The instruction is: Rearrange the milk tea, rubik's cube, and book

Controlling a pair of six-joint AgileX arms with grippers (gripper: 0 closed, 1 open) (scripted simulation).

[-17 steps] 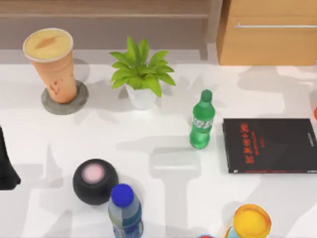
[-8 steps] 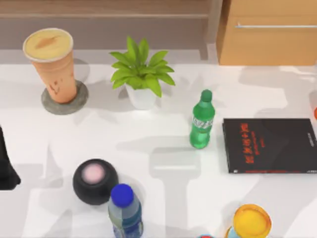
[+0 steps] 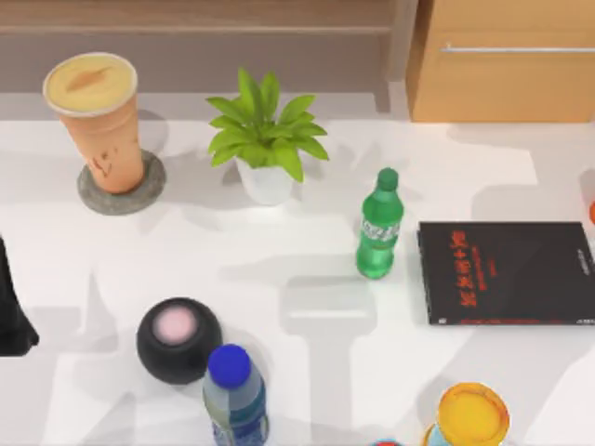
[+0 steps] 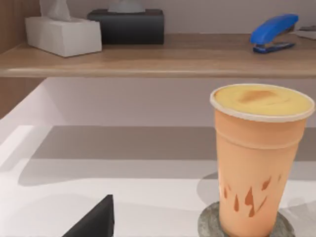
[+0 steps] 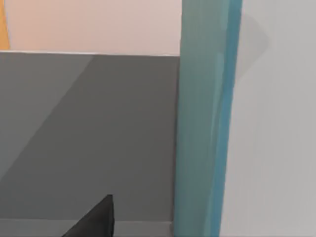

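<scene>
White table is carrying: grey coaster, potted plant, green bottle, black book, black sphere, blue-capped bottle, yellow-orange container.

My left arm sits at the table's left edge.

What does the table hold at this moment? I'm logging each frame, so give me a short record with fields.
milk tea: upright on a round grey coaster, far left of the table; cup at
plant: potted, right of the milk tea
green bottle: upright, mid-table
black book: flat, red characters, right side
black sphere: near left, pink top
blue-capped bottle: beside the sphere, near edge
yellow-orange container: near right edge
left arm: dark part at the left edge
</scene>
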